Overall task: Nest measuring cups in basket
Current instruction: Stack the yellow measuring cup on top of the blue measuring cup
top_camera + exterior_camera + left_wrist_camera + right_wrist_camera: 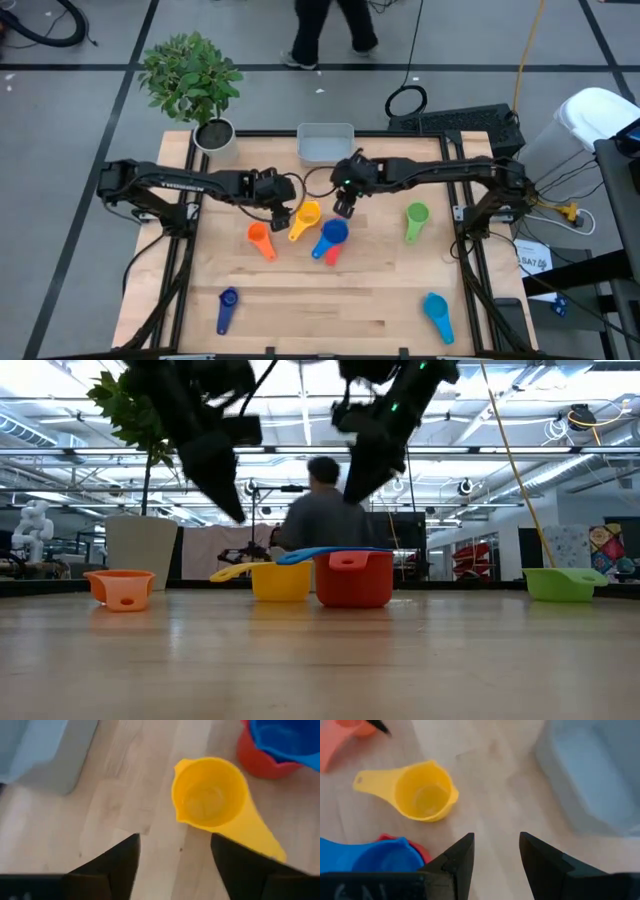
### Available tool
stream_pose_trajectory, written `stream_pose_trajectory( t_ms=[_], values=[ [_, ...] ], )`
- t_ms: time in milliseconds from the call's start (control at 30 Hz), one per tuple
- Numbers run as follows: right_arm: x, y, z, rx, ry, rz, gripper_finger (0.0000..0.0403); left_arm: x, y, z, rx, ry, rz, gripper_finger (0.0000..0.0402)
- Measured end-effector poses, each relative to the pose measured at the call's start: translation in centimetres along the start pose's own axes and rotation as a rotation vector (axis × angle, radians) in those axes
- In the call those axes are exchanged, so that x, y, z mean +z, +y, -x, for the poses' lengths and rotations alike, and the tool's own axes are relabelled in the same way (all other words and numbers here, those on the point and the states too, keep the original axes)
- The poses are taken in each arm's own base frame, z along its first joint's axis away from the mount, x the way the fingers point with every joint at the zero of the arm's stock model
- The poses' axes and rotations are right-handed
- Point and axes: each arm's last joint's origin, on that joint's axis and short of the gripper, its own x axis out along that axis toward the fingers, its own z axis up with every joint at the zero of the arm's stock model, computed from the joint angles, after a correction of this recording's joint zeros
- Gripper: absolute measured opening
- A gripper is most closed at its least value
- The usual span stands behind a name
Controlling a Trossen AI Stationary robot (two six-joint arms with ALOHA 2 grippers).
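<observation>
The yellow cup (pixel 305 220) stands upright on the table, handle toward the near edge. My left gripper (pixel 281 214) hovers open just left of it; in the left wrist view the yellow cup (pixel 210 800) lies ahead of the fingers. My right gripper (pixel 345 206) hangs open right of the yellow cup and above the bright blue cup (pixel 333 233). That cup sits inside the red cup (pixel 352 578). The pale basket (pixel 325 142) stands at the far edge. Orange (pixel 260 238), green (pixel 416 220), teal (pixel 437 315) and dark blue (pixel 226 308) cups lie apart.
A potted plant (pixel 200 90) in a white pot stands at the table's far left corner. A person (pixel 322 510) shows in the room beyond the far edge. Bare wood lies between the dark blue and teal cups along the near edge.
</observation>
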Motion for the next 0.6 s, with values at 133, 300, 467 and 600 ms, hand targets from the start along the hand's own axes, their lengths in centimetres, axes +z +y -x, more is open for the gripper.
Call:
stream_pose_trajectory(
  t_ms=[133, 300, 467, 600],
  values=[
    [0.5, -0.5, 2.5, -0.003, -0.077, -0.010, 0.0151, -1.1, 0.3, -1.2, 0.007, -0.019, 0.055, 0.0243],
    [0.5, -0.7, 3.3, -0.021, -0.098, -0.009, 0.0151, -0.7, 0.5, -1.7, -0.033, -0.057, 0.112, 0.0243],
    [0.1, -0.7, 2.9, -0.028, -0.052, -0.012, 0.0151, -0.4, 0.3, -2.3, -0.064, -0.068, 0.231, 0.0243],
    [0.0, -0.7, 2.9, -0.029, -0.043, -0.012, 0.0151, -0.6, 0.1, -3.1, -0.067, -0.045, 0.309, 0.0243]
  ],
)
